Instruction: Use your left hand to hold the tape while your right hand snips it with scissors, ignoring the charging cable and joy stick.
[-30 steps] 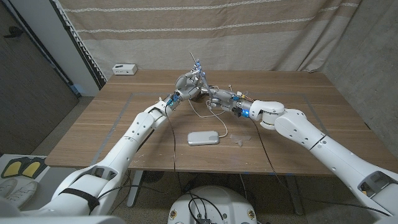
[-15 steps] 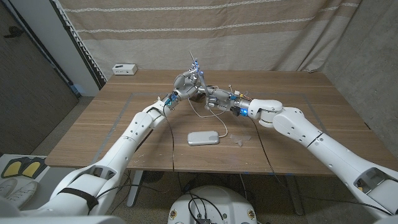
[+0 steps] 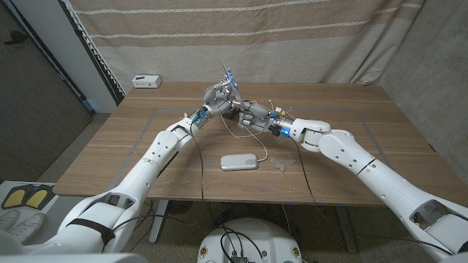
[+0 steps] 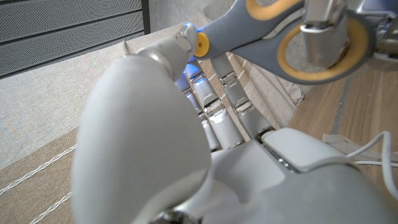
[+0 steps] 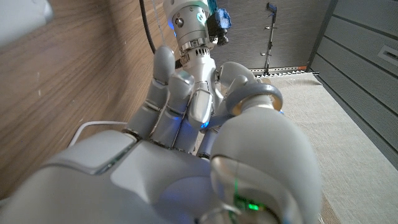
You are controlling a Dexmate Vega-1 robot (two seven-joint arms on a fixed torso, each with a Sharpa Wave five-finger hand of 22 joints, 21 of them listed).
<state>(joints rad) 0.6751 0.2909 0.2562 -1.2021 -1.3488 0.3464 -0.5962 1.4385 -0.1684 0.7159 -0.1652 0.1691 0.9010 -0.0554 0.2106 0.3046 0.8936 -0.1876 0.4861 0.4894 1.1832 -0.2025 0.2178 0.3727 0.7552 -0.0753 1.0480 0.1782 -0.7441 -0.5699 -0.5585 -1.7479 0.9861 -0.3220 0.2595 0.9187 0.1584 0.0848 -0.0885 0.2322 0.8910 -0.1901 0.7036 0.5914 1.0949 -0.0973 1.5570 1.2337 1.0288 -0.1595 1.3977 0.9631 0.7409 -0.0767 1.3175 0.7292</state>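
Note:
Both hands meet raised over the table's far middle. My left hand (image 3: 216, 96) (image 4: 205, 124) has its fingertips on the scissors near the pivot and holds no tape. My right hand (image 3: 253, 114) (image 5: 199, 118) grips the scissors (image 3: 229, 79) (image 4: 273, 37), which have grey handles with yellow lining. One finger (image 4: 323, 25) is through a handle loop. The blades point up past the left hand, and the pivot sits right at the left hand's fingertips (image 4: 180, 41).
A flat white device (image 3: 240, 161) lies near the table's front middle, with a white cable (image 3: 241, 132) looping back toward the hands. A clear crumpled scrap (image 3: 281, 162) lies to its right. A small white box (image 3: 146, 80) sits at the far left corner.
My right forearm has slid a little toward the left hand, bringing the scissors closer in. The left hand has held its place.

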